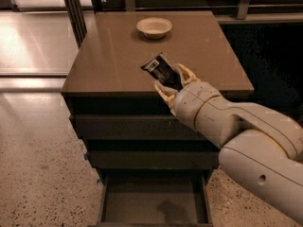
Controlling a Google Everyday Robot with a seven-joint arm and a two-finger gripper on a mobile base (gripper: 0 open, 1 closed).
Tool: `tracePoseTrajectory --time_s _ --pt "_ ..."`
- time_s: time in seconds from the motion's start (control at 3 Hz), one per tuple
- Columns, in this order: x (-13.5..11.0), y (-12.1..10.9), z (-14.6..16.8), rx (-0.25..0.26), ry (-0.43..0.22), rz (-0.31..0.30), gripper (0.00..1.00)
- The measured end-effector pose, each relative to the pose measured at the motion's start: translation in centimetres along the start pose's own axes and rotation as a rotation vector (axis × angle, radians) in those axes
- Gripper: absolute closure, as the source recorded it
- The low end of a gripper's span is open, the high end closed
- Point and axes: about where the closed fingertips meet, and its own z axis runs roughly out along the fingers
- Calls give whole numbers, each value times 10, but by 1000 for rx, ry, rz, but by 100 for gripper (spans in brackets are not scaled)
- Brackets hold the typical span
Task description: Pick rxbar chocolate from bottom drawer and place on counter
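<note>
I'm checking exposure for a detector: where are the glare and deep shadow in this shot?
Camera view: glare washes the room floor at upper left and sheens the counter; the open bottom drawer is dim, a soft shadow on its base; right background near black. The gripper, above the counter's front edge, grips the rxbar chocolate, white markings distinct.

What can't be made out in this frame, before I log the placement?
- Camera view: exactly how far above the counter the rxbar chocolate hangs; the single angle does not settle it.
- The bar's near end: hidden inside the gripper, which is shut on it over the counter's front edge.
- The wrapper print: too small to read.
- The bottom drawer: its front is cut off by the picture's lower edge.
</note>
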Motion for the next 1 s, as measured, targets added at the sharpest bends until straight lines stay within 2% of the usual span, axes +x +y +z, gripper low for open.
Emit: tracePoseTrajectory --time_s 0.33,0.67,1.0 --pt "-7 -3 20 -50 34 -22 100" --pt "7 -5 40 -92 72 -70 100" --pt "32 -7 58 -126 118 -101 100"
